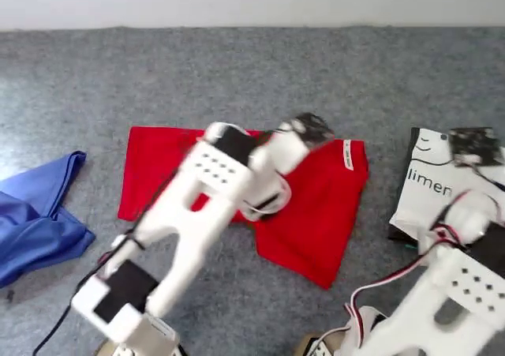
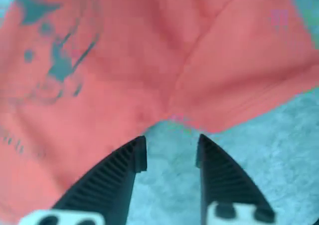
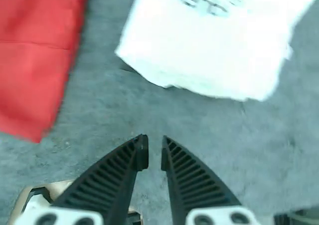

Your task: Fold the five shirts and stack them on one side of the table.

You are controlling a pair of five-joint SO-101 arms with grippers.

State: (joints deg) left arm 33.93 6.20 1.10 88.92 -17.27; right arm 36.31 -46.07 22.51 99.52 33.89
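Left wrist view: the left gripper (image 2: 171, 152) is seen with its jaws parted by a clear gap, and nothing is held between them. It is poised over the grey table (image 2: 259, 135), just at the edge of the red shirt (image 2: 149, 60), whose hem lies right ahead of the fingertips. In the right wrist view, the right gripper (image 3: 154, 152) is shown with its jaws drawn almost together, only a thin slit left between them, and nothing is gripped. It is held over bare table, near a folded white shirt (image 3: 214, 40) and with the red shirt to one side. From the high view, the red shirt is found spread mid-table, the white shirt at the right on something dark, and a crumpled blue shirt (image 1: 39, 222) at the left edge.
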